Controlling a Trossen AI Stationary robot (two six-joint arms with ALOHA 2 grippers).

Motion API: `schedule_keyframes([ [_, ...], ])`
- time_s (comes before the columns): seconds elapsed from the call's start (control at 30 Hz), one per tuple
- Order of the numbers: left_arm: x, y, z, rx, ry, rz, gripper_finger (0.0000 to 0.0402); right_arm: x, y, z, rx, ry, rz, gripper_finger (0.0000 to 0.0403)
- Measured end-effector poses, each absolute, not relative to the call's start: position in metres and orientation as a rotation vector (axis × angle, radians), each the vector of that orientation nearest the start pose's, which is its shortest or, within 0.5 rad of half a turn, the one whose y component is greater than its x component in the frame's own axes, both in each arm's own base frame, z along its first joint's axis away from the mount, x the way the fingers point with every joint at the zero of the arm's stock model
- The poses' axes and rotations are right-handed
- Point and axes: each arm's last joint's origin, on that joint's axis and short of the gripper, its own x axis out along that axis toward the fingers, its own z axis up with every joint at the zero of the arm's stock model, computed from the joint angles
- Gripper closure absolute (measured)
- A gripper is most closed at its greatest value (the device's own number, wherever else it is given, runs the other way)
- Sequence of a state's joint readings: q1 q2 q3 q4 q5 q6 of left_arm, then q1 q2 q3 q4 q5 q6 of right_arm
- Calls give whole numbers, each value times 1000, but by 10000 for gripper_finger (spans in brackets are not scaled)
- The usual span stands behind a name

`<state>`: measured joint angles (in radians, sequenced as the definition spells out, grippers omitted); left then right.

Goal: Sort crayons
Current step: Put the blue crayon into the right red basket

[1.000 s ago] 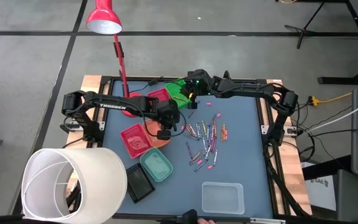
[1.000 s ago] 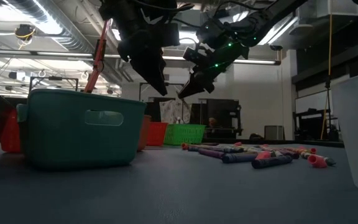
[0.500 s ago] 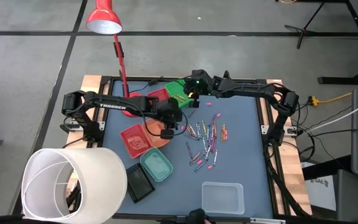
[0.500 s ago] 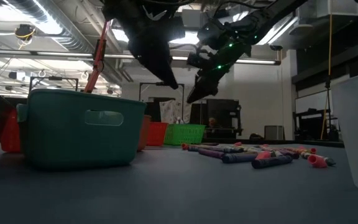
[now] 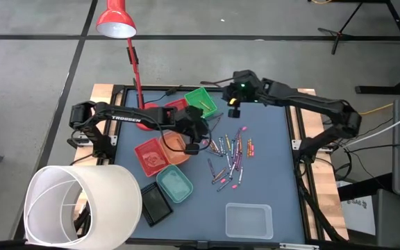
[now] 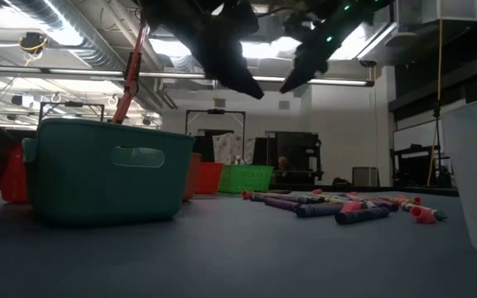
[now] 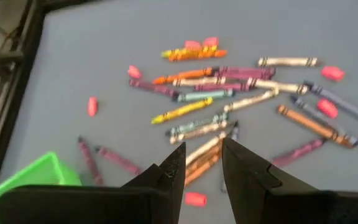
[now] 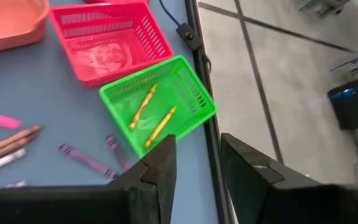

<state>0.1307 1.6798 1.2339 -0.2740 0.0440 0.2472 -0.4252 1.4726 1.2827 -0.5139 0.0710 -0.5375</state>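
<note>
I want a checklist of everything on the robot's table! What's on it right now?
Surface: dark blue table, nothing spilled.
Job's things: crayons scattered mid-table; two yellow crayons in the green basket.
Clutter: red basket, teal tray, clear tray, black tray, white lampshade.
Grippers: left hand open above the crayons; right hand open, empty, near the green basket.
Cables: black cable by the table's far edge.
Surroundings: red lamp.

My arms [image 5: 127,118] are showing as dark, jointed tubes, one wearing white TROSSEN lettering; a green light is glowing on my right wrist [image 5: 242,87], and my fingers [image 7: 169,171] are black and wedge-shaped.
</note>
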Motion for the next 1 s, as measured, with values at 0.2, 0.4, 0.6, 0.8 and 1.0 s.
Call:
schedule_keyframes([
  [0.2, 378, 45, 233, 139, 712, -94, 314, 264, -120, 330, -300, 845, -209, 279],
  [0.4, 391, 46, 198, 110, 776, -129, 314, 246, -111, 333, -221, 911, -183, 279],
  [0.6, 396, 46, 174, 93, 842, -145, 314, 238, -105, 331, -153, 962, -134, 279],
  [0.8, 399, 46, 153, 82, 899, -152, 314, 233, -103, 327, -109, 1023, -123, 279],
  [1.0, 401, 46, 135, 74, 940, -156, 314, 232, -103, 326, -96, 1040, -122, 279],
])
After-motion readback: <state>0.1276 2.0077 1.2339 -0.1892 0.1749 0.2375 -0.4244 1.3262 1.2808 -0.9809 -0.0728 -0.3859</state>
